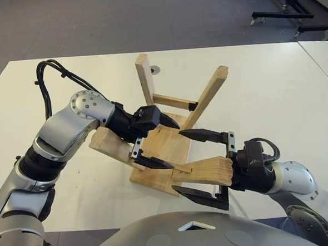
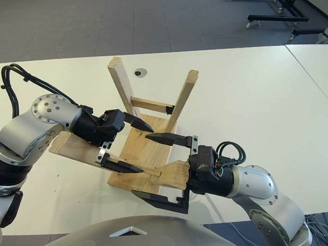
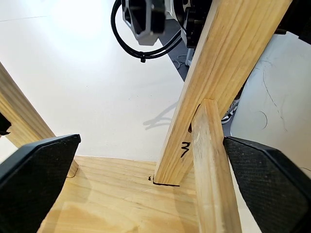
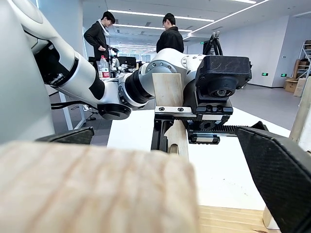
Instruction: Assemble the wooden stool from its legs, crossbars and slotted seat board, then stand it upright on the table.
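Note:
The wooden stool stands upside down on the white table, its seat board (image 1: 161,148) resting on the surface. Two legs (image 1: 145,77) (image 1: 212,95) point up and away, joined by a crossbar (image 1: 174,102). Another leg (image 1: 105,143) passes under my left arm. My left gripper (image 1: 174,145) is open over the seat board, its pads (image 3: 34,179) wide apart with a leg (image 3: 228,63) and a thin crossbar (image 3: 214,170) between them. The near leg (image 1: 206,172) points at my right gripper (image 1: 178,161), which is open, one finger above the leg's end and one below it.
A small round hole (image 1: 154,69) sits in the table behind the stool. A second table (image 1: 324,52) adjoins on the right. Black wheeled frames (image 1: 280,13) stand on the floor far back. Bare tabletop (image 1: 274,99) stretches to the right of the stool.

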`<action>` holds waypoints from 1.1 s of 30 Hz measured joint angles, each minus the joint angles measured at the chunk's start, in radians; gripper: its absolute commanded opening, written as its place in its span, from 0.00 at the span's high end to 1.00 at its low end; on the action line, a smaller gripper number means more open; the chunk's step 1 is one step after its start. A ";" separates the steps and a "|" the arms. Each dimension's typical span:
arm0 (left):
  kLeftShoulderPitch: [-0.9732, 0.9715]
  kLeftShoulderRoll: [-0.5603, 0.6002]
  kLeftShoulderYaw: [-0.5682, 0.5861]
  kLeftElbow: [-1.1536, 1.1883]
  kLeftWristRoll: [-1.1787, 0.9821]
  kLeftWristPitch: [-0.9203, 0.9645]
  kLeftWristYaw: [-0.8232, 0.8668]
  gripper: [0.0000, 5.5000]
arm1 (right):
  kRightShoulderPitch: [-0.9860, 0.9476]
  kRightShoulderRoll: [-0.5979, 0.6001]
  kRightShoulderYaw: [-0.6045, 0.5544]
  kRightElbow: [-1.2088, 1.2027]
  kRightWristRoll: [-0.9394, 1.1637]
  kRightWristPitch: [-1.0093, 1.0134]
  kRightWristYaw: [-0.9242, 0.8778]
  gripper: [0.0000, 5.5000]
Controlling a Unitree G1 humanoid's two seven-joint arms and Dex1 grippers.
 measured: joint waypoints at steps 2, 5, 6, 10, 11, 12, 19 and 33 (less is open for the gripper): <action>0.000 -0.001 -0.003 0.000 0.004 -0.001 0.003 0.02 | 0.000 0.001 0.000 0.003 0.000 0.000 0.001 0.02; 0.000 -0.009 -0.005 0.005 0.009 -0.001 0.012 0.02 | 0.000 0.002 -0.001 0.013 0.000 -0.001 0.005 0.02; 0.000 -0.016 -0.006 0.008 0.013 -0.002 0.023 0.02 | 0.000 0.002 -0.001 0.016 0.000 -0.001 0.010 0.02; 0.000 -0.020 -0.007 0.006 0.021 0.004 0.029 0.02 | -0.001 0.002 -0.002 0.019 0.000 -0.001 0.018 0.02; 0.000 -0.018 -0.007 0.003 0.021 0.007 0.030 0.02 | -0.002 0.002 -0.002 0.019 0.000 0.000 0.019 0.02; 0.000 -0.016 -0.006 -0.004 0.021 0.012 0.033 0.02 | -0.006 0.002 -0.002 0.020 0.000 0.000 0.020 0.02; 0.003 -0.005 -0.009 -0.020 0.021 0.029 0.036 0.02 | -0.029 0.001 0.000 0.019 0.000 0.007 0.016 0.02; 0.019 -0.005 -0.014 -0.023 0.020 0.040 0.056 0.02 | -0.032 -0.001 0.033 -0.009 -0.013 0.018 0.001 0.02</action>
